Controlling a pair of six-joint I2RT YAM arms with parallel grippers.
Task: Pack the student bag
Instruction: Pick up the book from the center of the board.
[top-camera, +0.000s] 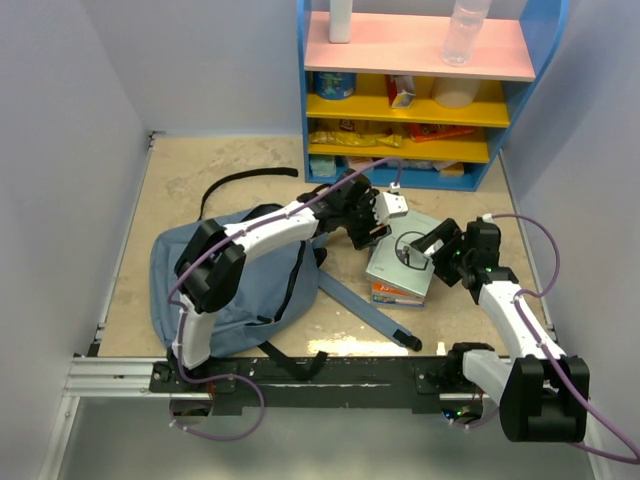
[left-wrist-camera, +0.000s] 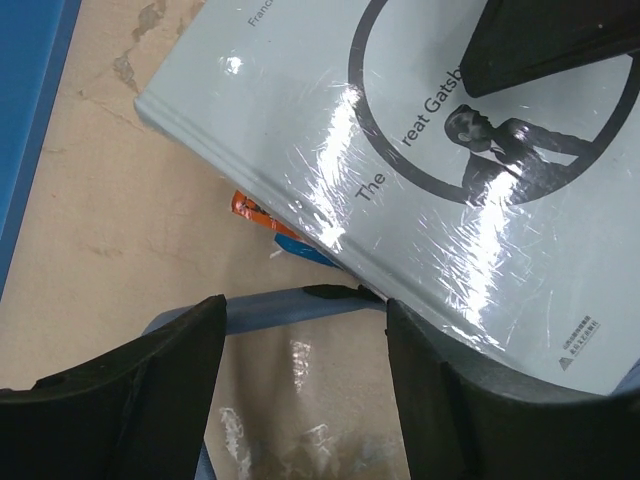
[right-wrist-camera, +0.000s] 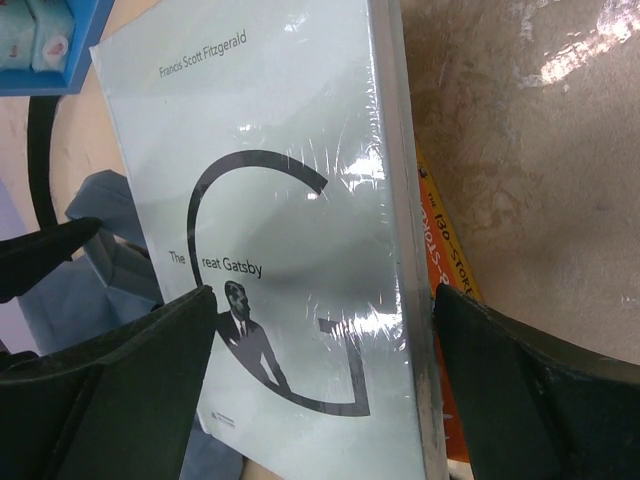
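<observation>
The student bag (top-camera: 235, 290), a soft grey-blue backpack, lies flat at the left of the floor, one padded strap (top-camera: 365, 305) running toward a stack of books (top-camera: 398, 270). On top lies a pale, shrink-wrapped "The Great Gatsby" (right-wrist-camera: 290, 200). My left gripper (top-camera: 383, 213) hangs open at the book's far-left edge (left-wrist-camera: 250, 150); between its fingers (left-wrist-camera: 302, 312) I see only floor and the blue strap (left-wrist-camera: 290, 305). My right gripper (top-camera: 422, 250) stands open low over the cover (right-wrist-camera: 320, 300), one finger above the cover and the other past the opening edge.
A blue shelf unit (top-camera: 420, 90) with snacks and bottles stands right behind the books. An orange book (right-wrist-camera: 445, 270) lies under the Gatsby. Thin black webbing (top-camera: 245, 180) loops behind the bag. Grey walls close in on both sides.
</observation>
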